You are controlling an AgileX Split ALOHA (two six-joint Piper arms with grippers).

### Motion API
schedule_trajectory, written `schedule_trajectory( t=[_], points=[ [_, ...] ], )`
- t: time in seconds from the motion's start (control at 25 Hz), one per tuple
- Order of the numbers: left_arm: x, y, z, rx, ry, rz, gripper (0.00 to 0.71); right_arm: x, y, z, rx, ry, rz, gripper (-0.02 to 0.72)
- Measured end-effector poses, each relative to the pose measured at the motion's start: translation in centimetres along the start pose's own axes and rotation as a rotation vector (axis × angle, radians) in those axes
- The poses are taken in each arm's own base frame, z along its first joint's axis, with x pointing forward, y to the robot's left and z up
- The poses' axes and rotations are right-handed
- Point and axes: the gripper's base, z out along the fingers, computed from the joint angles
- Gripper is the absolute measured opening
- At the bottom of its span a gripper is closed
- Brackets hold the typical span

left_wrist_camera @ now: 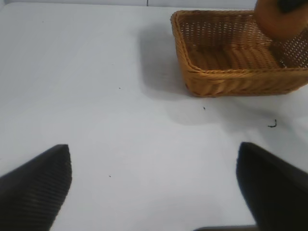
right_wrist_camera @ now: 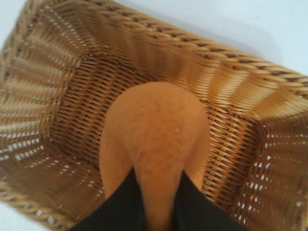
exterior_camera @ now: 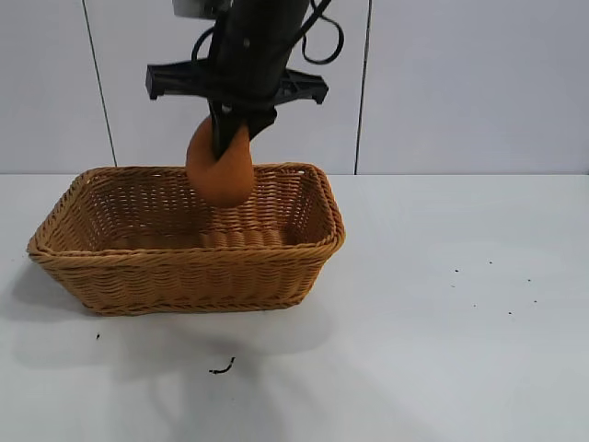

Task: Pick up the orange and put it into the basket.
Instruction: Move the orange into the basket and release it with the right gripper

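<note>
Nearest me, on the white table (exterior_camera: 442,350), lies a small dark curled scrap (exterior_camera: 222,367), just in front of the basket (exterior_camera: 184,276). Behind it the orange (exterior_camera: 221,170) hangs in the air, over the right-hand part of the basket's opening, its lower half dipping to about rim level against the far wall. It touches no wicker that I can see.

The right gripper (exterior_camera: 228,138) comes down from above and pinches the orange by its narrow, knobby top; the right wrist view shows the two dark fingers (right_wrist_camera: 122,202) either side of that neck, with the fruit's round body bulging out below them and the woven floor (right_wrist_camera: 72,110) straight underneath. So the pincer is clamped on the orange.

The left gripper (left_wrist_camera: 154,192) sits idle well off to the side, low over bare table, its fingers spread wide apart with nothing between them.

By my reckoning the carrying is done and the placing is in hand. What remains seems simple: a little more descent, perhaps, then part the fingers so the fruit drops onto the basket floor, and lift clear of the rim (exterior_camera: 304,249).
</note>
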Motion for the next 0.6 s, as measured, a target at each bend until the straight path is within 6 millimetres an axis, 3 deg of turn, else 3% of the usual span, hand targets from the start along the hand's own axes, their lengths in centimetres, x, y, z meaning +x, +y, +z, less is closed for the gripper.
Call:
schedule_trajectory(
  t=[0.04,0.24,0.36,0.52,0.6],
  points=[
    [0.0,0.0,0.0,0.000,0.000,0.000,0.666,0.0,0.0,0.0,0.000,0.000,0.001,0.125],
    [0.0,0.0,0.0,0.000,0.000,0.000,0.666,-0.3,0.0,-0.8,0.006,0.000,-0.009,0.549],
    [0.0,0.0,0.0,0.000,0.000,0.000,0.666,-0.6,-0.1,-1.9,0.029,0.026,-0.022,0.613],
    [0.0,0.0,0.0,0.000,0.000,0.000,0.666,-1.3,-0.6,-3.5,0.058,0.036,-0.028,0.623],
    [0.0,0.0,0.0,0.000,0.000,0.000,0.666,-2.2,-2.4,-5.1,0.093,0.028,-0.004,0.623]
  ],
)
